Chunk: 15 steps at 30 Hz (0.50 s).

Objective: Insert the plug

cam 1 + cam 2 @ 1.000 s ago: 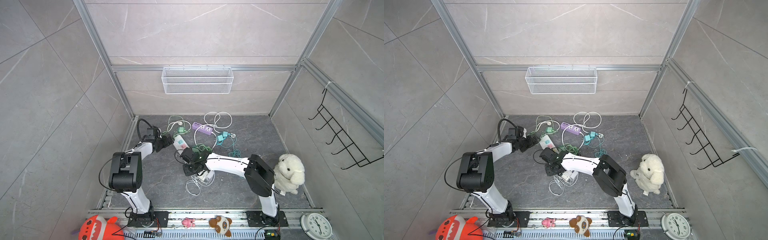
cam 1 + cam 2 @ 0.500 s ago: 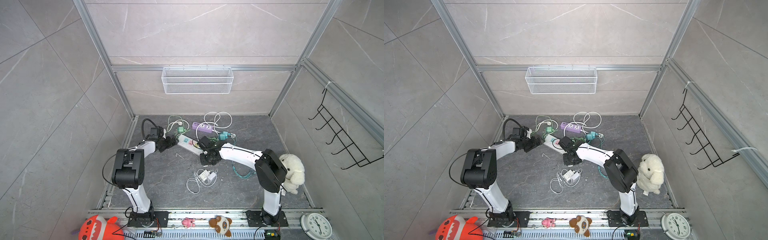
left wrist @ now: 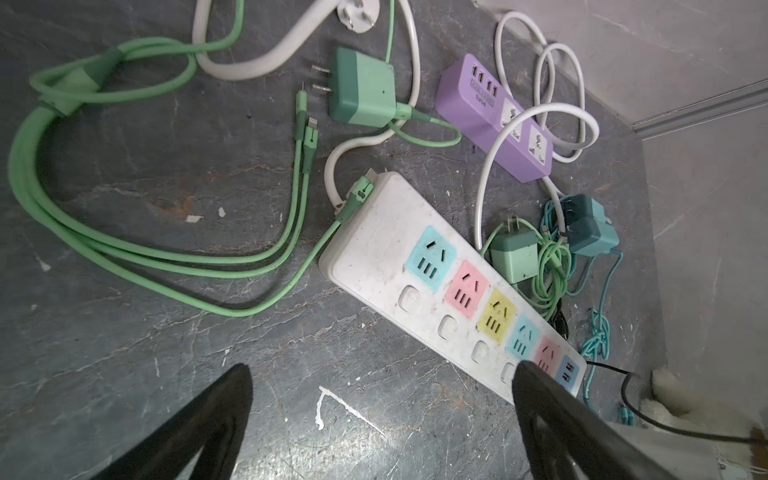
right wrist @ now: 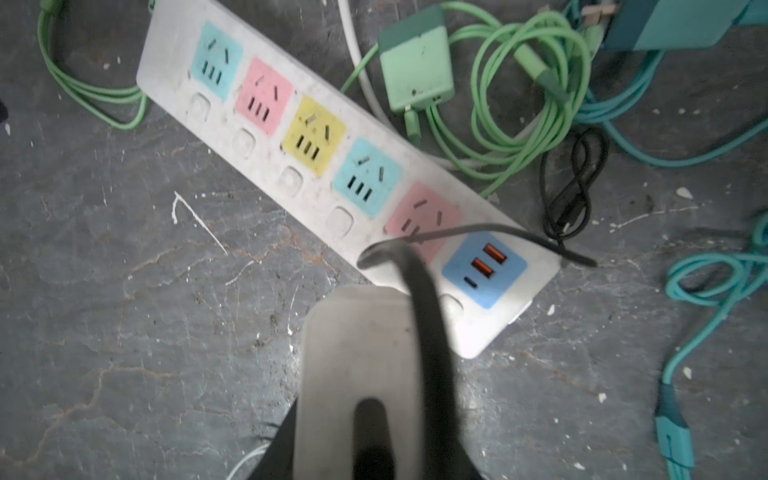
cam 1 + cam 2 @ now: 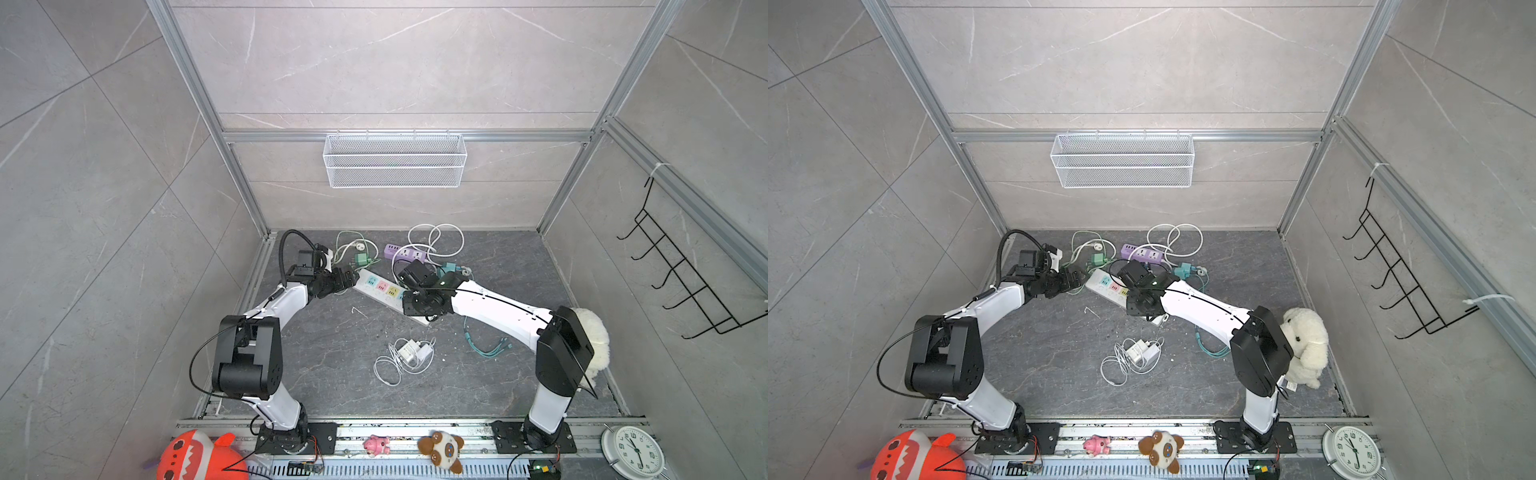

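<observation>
White strip [image 5: 376, 286] in both top views: left fingers [image 5: 349, 277] gape empty at one end, right fingers [image 5: 422, 309] above the other. Left wrist: strip ahead of the fingers. Right wrist: fingers pinch the plug [image 4: 357, 353], strip just beyond.

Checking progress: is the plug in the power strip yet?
Out. The right gripper holds the grey plug over the white power strip; visible sockets are empty.

The blurred grey plug [image 4: 347, 345] hides part of the power strip [image 4: 266, 164].
</observation>
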{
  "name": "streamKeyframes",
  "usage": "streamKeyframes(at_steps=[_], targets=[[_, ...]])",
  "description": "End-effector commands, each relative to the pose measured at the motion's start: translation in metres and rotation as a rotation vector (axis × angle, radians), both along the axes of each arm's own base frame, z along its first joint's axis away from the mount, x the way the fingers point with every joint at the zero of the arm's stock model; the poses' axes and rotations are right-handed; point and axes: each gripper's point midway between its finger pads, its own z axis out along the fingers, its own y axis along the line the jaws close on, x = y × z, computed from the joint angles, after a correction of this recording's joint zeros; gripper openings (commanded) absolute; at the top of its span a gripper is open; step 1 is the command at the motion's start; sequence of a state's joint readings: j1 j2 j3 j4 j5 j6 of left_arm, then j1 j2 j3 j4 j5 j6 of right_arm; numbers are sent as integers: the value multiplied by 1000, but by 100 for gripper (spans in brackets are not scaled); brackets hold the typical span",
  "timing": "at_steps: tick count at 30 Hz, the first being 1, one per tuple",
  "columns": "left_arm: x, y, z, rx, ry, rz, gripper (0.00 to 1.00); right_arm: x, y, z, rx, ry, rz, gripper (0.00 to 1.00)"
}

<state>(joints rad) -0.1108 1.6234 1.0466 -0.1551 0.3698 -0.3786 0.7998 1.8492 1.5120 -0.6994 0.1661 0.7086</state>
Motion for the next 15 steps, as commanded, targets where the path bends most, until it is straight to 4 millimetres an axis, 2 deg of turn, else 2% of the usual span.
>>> streamKeyframes(at_steps=[1, 7, 15], targets=[[-10, 10, -2, 60, -3, 2, 100, 25, 9, -4, -10, -65, -108, 14], [-8, 5, 2, 24, 1, 2, 100, 38, 24, 4, -22, -161, -171, 13], [-12, 9, 8, 40, -15, 9, 100, 49, 29, -9, -51, -165, -208, 14]])
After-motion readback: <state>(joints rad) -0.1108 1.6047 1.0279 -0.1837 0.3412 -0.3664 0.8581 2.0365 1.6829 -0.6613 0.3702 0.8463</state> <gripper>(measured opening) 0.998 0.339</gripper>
